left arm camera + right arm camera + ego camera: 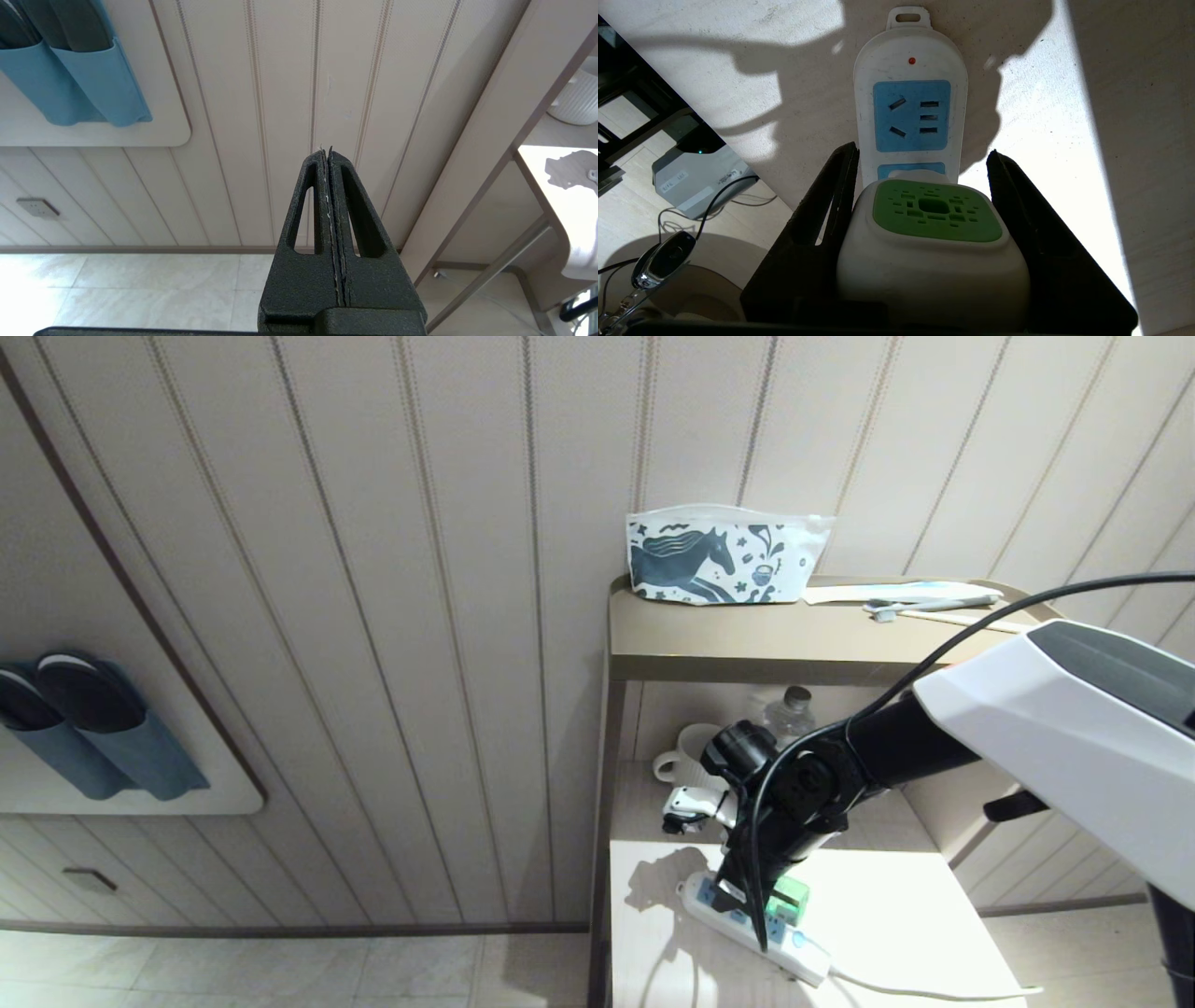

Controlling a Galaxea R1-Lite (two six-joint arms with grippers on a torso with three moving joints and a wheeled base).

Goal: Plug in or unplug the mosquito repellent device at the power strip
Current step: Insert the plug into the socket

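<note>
White, green-faced rounded plastic mosquito repellent device point(931, 247) is sitting clamped between the right gripper point(924, 186) jaws, over the long white power strip point(910, 107); left gripper point(329, 161) jaws are pressing together, holding nothing.

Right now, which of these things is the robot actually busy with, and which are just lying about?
In use: mosquito repellent device, power strip, right gripper closed around the device.
Lying about: horse-print pouch, toothbrush, mug, water bottle, blue wall pockets.

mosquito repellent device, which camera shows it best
The right wrist view: the mosquito repellent device fills the middle, green vented face up, between the right gripper fingers. The head view shows only a green corner behind the arm. The left wrist view misses it.
</note>
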